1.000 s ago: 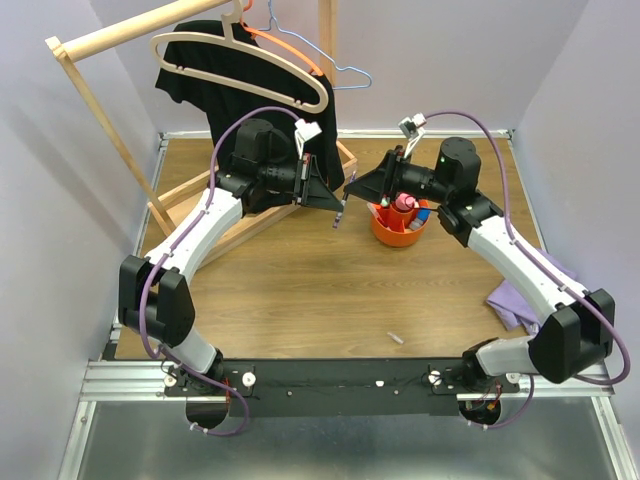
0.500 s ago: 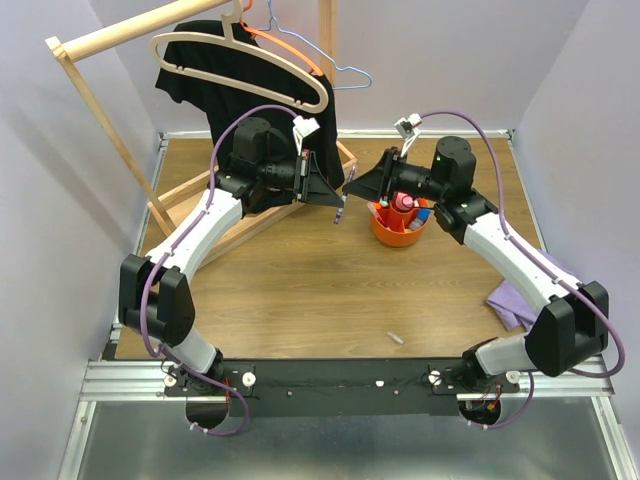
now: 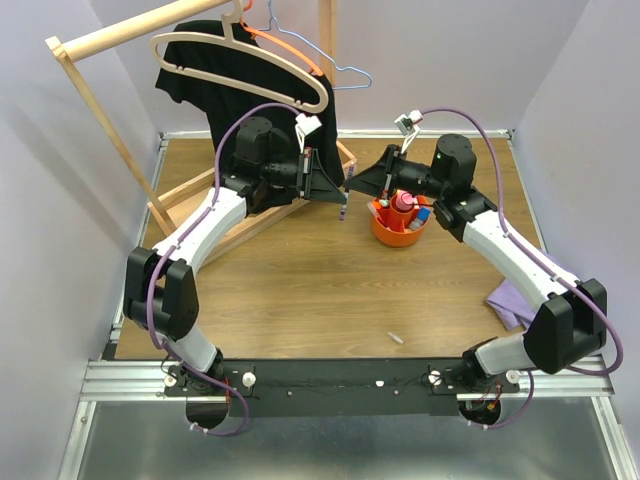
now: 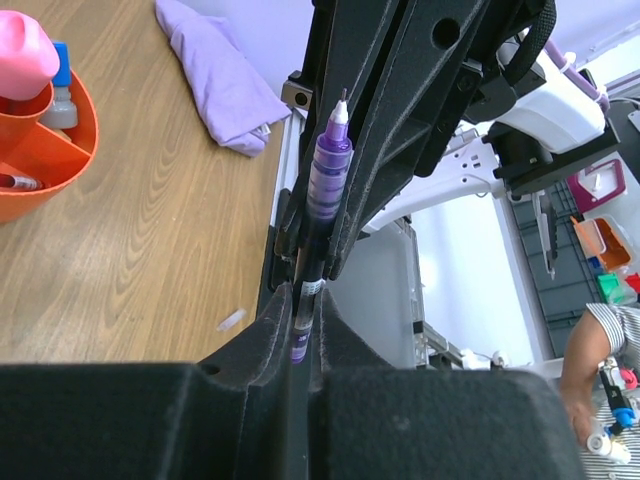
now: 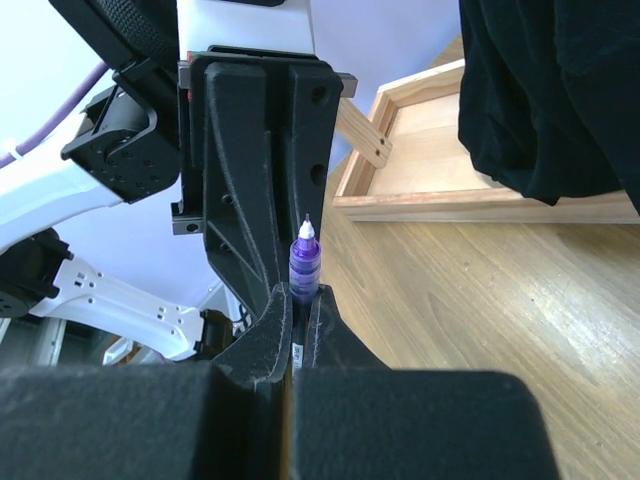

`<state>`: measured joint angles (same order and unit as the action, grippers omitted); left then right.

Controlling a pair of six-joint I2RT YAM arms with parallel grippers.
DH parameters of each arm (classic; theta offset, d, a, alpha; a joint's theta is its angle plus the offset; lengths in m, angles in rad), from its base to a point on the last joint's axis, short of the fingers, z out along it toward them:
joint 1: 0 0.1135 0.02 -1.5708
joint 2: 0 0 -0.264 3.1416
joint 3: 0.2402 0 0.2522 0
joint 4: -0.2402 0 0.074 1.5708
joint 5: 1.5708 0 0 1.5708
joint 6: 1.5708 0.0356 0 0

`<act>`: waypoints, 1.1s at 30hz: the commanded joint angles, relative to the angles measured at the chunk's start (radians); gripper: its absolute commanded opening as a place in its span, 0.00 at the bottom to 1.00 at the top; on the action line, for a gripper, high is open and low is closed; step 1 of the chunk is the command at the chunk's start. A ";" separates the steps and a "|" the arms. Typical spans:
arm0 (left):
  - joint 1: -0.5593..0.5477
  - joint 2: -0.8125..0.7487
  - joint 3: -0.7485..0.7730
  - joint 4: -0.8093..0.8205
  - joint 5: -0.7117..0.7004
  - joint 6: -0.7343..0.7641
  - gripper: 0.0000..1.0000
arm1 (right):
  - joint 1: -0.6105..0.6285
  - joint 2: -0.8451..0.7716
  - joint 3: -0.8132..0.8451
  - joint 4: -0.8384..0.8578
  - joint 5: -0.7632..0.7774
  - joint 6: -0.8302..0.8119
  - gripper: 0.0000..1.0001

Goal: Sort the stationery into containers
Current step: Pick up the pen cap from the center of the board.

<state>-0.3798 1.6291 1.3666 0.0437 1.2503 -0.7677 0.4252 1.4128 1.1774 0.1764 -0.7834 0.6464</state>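
A slim purple pen (image 3: 345,192) hangs in the air between the two arms, tip bare. My left gripper (image 3: 336,190) is shut on its dark lower barrel (image 4: 301,300). My right gripper (image 3: 354,184) is shut on the same pen just below its purple grip section (image 5: 304,265). The two sets of fingers meet nose to nose above the table, left of the orange organiser (image 3: 400,230). The organiser holds a stubby pink tube (image 3: 402,203) and several pens; in the left wrist view its rim (image 4: 80,130) shows with the pink tube (image 4: 25,55) inside.
A wooden rack base (image 3: 250,215) and a black garment (image 3: 235,70) on hangers stand behind the left arm. A lilac cloth (image 3: 512,300) lies at the right edge. A small pale cap (image 3: 395,338) rests near the front.
The right gripper has closed from open onto the pen that the left gripper keeps holding. Both arms have shifted slightly towards each other.
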 commanded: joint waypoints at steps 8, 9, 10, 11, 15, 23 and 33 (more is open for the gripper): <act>-0.044 0.029 0.037 -0.002 0.027 -0.007 0.32 | 0.004 0.009 0.021 0.032 0.032 -0.001 0.01; -0.047 0.029 0.038 -0.001 0.029 -0.005 0.32 | 0.004 0.011 0.019 0.031 0.033 -0.001 0.01; -0.051 0.031 0.043 -0.001 0.031 -0.004 0.32 | 0.004 0.012 0.018 0.029 0.035 -0.001 0.01; -0.053 0.031 0.045 0.001 0.031 -0.004 0.30 | 0.004 0.012 0.019 0.028 0.036 0.001 0.01; -0.054 0.034 0.048 0.011 0.034 -0.012 0.19 | 0.004 0.014 0.018 0.025 0.039 -0.002 0.01; -0.051 0.029 0.022 0.033 0.023 -0.041 0.06 | 0.004 0.008 0.004 -0.029 0.117 -0.017 0.21; 0.002 0.005 0.046 -0.460 -0.081 0.395 0.00 | -0.006 -0.253 -0.050 -0.526 0.079 -0.543 0.69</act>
<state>-0.4080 1.6566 1.3838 -0.1024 1.2354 -0.6369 0.4213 1.3293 1.1709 -0.0330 -0.6525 0.4641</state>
